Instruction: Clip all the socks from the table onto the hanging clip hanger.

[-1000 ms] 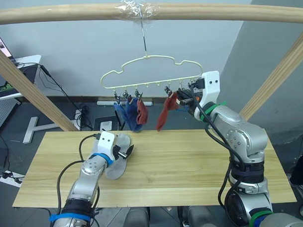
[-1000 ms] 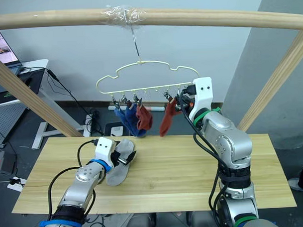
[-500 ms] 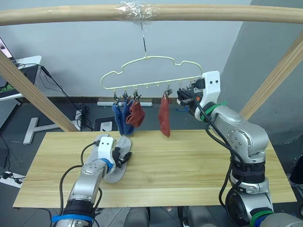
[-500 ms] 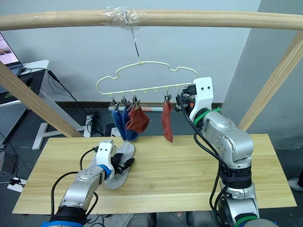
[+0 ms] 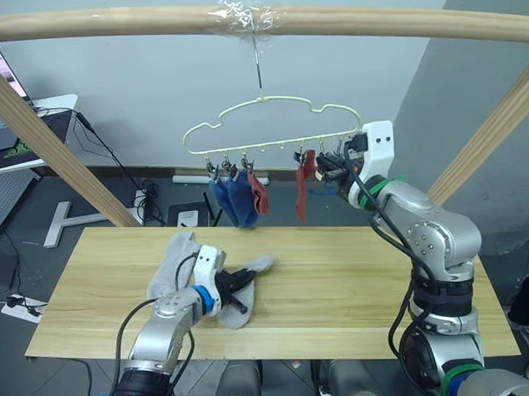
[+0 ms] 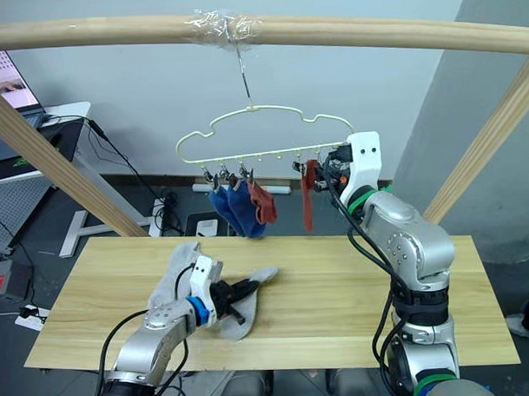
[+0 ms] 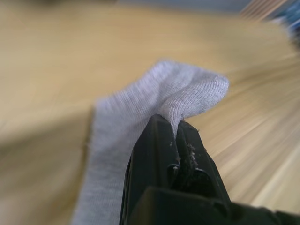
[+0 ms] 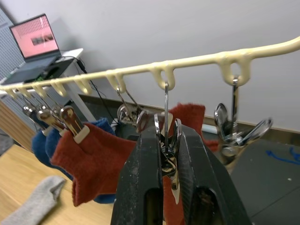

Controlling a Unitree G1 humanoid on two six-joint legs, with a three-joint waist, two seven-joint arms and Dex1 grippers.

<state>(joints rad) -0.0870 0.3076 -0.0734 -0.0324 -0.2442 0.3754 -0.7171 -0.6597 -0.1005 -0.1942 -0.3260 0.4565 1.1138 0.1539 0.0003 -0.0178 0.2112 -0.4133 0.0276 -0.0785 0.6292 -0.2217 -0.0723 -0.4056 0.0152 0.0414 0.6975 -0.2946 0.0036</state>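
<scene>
We are pinching a soft light grey knit sock (image 7: 154, 108) in our left pincer (image 7: 176, 133) near the long yellowish plank counter's (image 5: 354, 273) middle; our right pincer (image 8: 164, 140) is squeezing a small metal clip (image 8: 167, 123) on the pale yellow-green wire hanger (image 5: 271, 137). Lifting slowly should be keeping the cuff free.

Wooden bar frame (image 5: 111, 23) overhead; laptop (image 8: 35, 41) on white desk (image 6: 66, 112); probably cables (image 5: 116, 173) below.

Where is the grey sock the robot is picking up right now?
The grey sock lies on the table, toward the robot's left, pinched in the left gripper fingers, below the blue socks hanging on the clip hanger.
</scene>
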